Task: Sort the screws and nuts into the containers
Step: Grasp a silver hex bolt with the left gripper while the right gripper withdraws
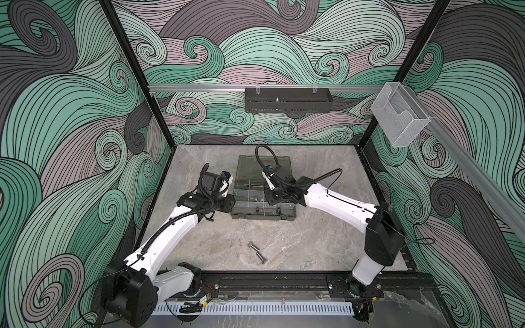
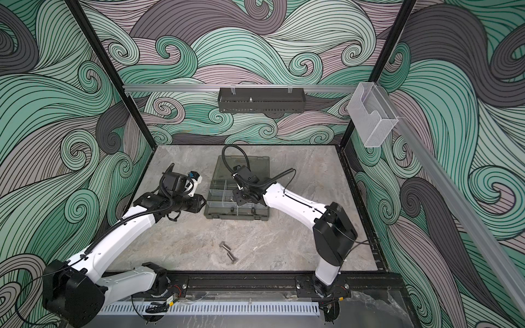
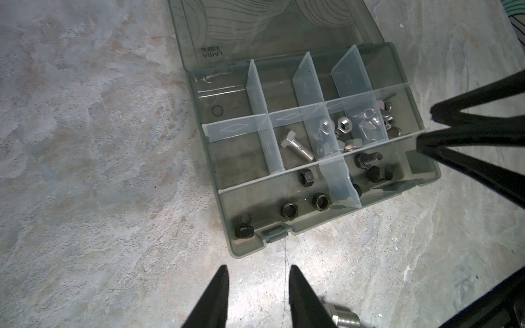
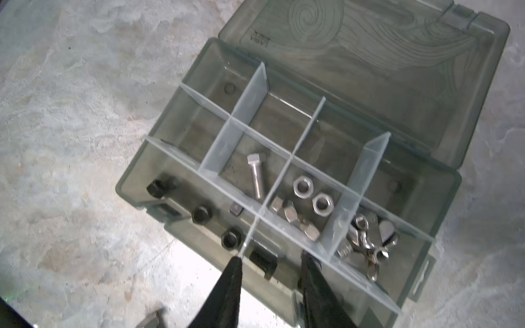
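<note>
Both grippers released at the open organiser case — two silver screws lie loose on the table.
The right gripper hovers, jaws parted, over the right compartment of the case's front row, a black screw lying free between its tips; black nuts lie in the compartment beside it (silver nuts and one silver screw sit in the middle row). The left gripper — fingers apart, nothing between — hangs over the table just off the case's left edge; the two screws lie near the table's front edge.
</note>
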Controlling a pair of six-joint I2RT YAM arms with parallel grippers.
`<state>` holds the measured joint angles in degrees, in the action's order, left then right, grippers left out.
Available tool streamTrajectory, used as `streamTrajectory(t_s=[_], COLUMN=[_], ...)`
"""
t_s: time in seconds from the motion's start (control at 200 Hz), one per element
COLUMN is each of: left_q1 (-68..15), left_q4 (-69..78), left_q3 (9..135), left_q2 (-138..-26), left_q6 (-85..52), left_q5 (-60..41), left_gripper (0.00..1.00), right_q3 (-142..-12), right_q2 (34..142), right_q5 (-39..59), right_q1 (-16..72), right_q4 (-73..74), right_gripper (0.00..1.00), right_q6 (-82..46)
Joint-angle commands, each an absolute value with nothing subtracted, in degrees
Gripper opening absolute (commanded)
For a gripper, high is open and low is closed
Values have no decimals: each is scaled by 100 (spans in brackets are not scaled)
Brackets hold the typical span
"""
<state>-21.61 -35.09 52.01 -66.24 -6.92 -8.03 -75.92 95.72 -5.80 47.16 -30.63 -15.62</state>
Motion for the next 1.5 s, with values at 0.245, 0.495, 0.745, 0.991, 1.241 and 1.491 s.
streamTrajectory(t_s=[0.245, 0.495, 0.745, 0.991, 1.241, 1.491], left_q1=[-3639, -4343, -5361, -6014, -6319, -6363], left_q4=[-4247, -5049, -5449, -5673, -5726, -5532], left_q3=[5453, 6033, 6170, 6321, 6396, 6341], left_q2=[-7137, -7903, -8568, -9253, -9784, -10000], left_q6=[588, 1584, 2260, 2502, 2566, 2514], left_q5=[-545, -550, 141, 358, 546, 827], left_gripper=[42, 42, 43, 43, 43, 43], right_q3=[-5528, -4629, -4017, -3713, -3613, -3496], right_q2=[7303, 6117, 5366, 5063, 4968, 4781], right_q5=[-1014, -987, -846, -682, -632, -598], right_q1=[4353, 3916, 3561, 3363, 3305, 3254], right_q4=[-3001, -2999, -3006, -2999, -3037, -3074], right_gripper=[39, 41, 42, 42, 43, 43], right_q6=[-2078, -2281, -2360, -2465, -2526, -2644])
